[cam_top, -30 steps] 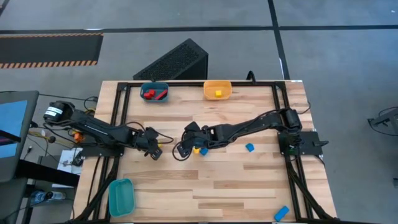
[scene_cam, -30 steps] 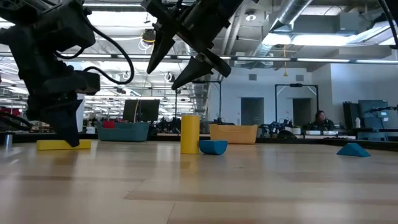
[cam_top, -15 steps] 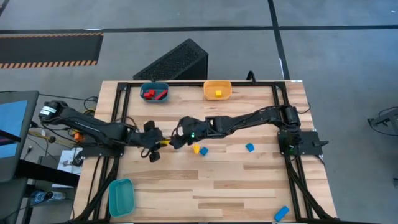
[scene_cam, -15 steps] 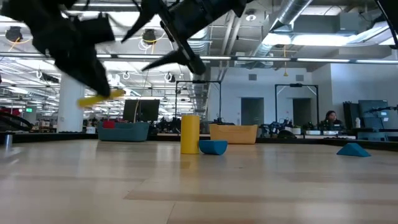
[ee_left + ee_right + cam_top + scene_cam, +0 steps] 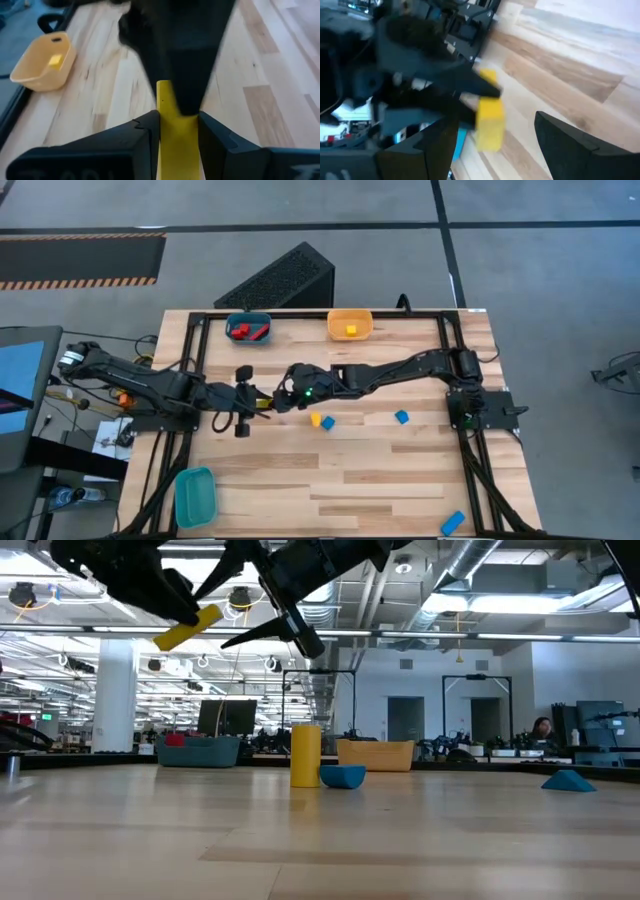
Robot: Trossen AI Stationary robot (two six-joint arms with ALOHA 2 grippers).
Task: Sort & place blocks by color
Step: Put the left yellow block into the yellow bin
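Observation:
My left gripper (image 5: 257, 404) is shut on a yellow bar block (image 5: 264, 406), held high over the table's middle left (image 5: 188, 628). My right gripper (image 5: 284, 399) is open and faces it. Its fingers stand either side of the bar's free end (image 5: 489, 120) without touching. A yellow block (image 5: 316, 420) stands upright on the table with a blue block (image 5: 328, 422) beside it. Two more blue blocks (image 5: 401, 417) (image 5: 452, 523) lie to the right. Red blocks (image 5: 248, 331) lie in the dark-blue bin, and a yellow one (image 5: 351, 330) in the orange-yellow bin. My left gripper pinches the yellow bar between its two fingers (image 5: 145, 135), with the fingers pointing across the bar. The bar's far end (image 5: 164, 92) sticks out past the fingertips toward my right gripper. The bar is lifted clear of the table and tilted, far end higher (image 5: 208, 616).
The dark-blue bin (image 5: 232, 319) and the orange-yellow bin (image 5: 350, 315) sit at the far edge. The teal bin (image 5: 195, 495) sits at the near left corner. A black frame (image 5: 190, 350) runs along the table's sides. Bare wood lies across the near half.
My left gripper has lifted the yellow bar from the table, where it lay flat, and carried it up and right; the bar now hangs tilted. My right gripper has moved left from above the upright yellow block to meet it, staying open.

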